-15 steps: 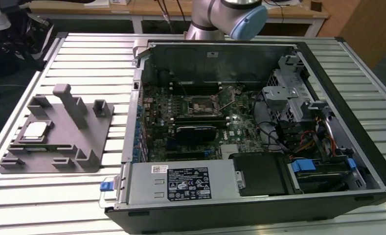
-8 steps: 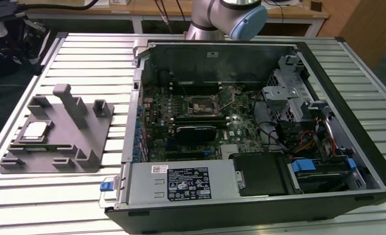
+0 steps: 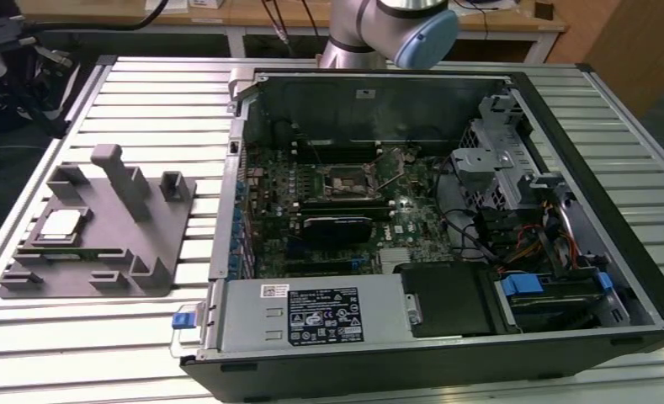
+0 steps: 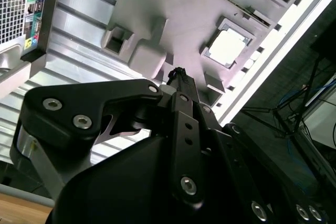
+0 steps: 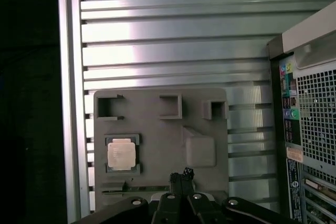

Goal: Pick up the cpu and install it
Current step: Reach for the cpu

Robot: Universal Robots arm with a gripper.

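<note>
The cpu (image 3: 62,223), a small square chip with a pale silver top, lies flat in a recess of the grey holder block (image 3: 152,240) on the slatted table, at the exterior view's left. Both wrist views look down on the cpu (image 5: 122,154) (image 4: 227,48) in the holder (image 5: 157,124) (image 4: 173,9). My gripper (image 5: 181,173) (image 4: 177,72) hangs well above the holder, off to one side of the cpu, shut with nothing between its fingertips. The motherboard socket (image 3: 343,185) sits inside the open computer case.
The open computer case (image 3: 601,126) fills the middle and right of the exterior view, with a power supply (image 3: 309,316), drive cage (image 3: 495,160) and cables. A tall post stands on the holder. The case's rear ports (image 5: 291,103) are close beside the holder.
</note>
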